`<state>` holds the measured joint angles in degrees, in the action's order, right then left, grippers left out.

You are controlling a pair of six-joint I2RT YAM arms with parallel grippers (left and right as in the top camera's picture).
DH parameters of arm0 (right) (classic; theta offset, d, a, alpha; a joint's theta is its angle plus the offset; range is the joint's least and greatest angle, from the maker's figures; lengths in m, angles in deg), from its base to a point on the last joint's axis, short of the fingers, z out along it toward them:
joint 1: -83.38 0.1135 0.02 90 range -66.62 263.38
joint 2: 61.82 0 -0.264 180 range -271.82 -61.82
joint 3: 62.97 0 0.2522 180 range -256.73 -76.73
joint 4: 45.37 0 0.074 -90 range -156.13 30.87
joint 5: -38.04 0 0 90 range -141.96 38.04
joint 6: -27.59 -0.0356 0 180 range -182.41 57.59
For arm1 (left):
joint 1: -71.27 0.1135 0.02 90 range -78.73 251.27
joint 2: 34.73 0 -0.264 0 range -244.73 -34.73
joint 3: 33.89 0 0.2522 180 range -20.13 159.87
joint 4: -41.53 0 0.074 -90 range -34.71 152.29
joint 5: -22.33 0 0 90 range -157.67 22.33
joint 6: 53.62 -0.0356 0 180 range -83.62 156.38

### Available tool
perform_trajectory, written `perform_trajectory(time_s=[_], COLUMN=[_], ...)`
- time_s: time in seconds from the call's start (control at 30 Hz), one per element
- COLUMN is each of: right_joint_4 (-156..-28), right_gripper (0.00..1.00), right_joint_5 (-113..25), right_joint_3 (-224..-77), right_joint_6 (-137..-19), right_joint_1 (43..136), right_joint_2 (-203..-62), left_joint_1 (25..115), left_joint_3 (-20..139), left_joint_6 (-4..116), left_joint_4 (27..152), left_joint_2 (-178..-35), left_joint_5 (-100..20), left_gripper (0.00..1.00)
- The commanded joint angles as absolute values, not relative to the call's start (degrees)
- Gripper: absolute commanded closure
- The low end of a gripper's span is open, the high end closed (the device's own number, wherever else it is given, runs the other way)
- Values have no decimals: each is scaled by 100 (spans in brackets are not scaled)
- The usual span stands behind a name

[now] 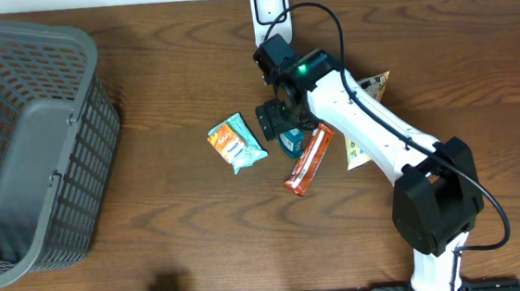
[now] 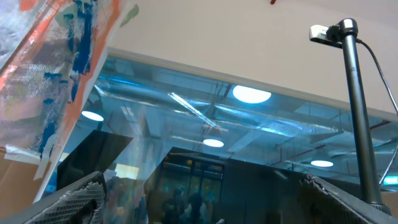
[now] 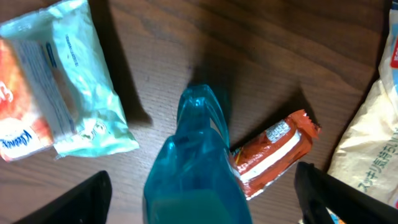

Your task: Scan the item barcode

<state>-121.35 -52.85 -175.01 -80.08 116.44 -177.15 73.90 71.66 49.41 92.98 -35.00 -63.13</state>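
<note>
The right claw [image 3: 202, 173] is hanging spread wide astride the teal bottle [image 3: 186, 162] on the table [image 3: 249, 50] against the orange bar [image 3: 273, 155], the bottle's long axis running between the fingers with its narrow end pointing away from the wrist, while the left claw [image 2: 200, 180] is gaping empty.

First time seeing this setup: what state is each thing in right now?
Teal translucent plastic bottle: lying flat, ungripped.
Right gripper: open, straddling the bottle.
Left gripper: open, empty, pointing upward.
Orange-red foil snack bar: lying flat beside the bottle.
Orange and pale teal packet: lying flat, untouched.
Grey plastic mesh basket: upright, empty.
White barcode scanner: standing, nothing held to it.
Beige bag: lying flat, partly hidden.
</note>
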Motion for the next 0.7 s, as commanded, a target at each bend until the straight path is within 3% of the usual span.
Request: perform_trajectory(time_s=[0.0, 0.33, 0.67], right_joint_4=[-12118, -12192, -12378], right_gripper=[16, 51, 73], right_joint_5=[-5309, -5180, -4935], right_joint_3=[-17322, -17320, -17322], right_joint_6=[-8037, -8035, -7751], right_joint_1=[11648, 11681, 11615], right_joint_2=[-17756, -18185, -18193], left_joint_1=[7410, 7410, 7410], left_joint_3=[7125, 7125, 7125], left_joint_6=[4848, 4848, 4848], left_joint_4=[9298, 9300, 9302], left_joint_2=[-3498, -3498, -3498], left_joint_5=[-6318, -6318, -6320], left_gripper=[2, 2, 2])
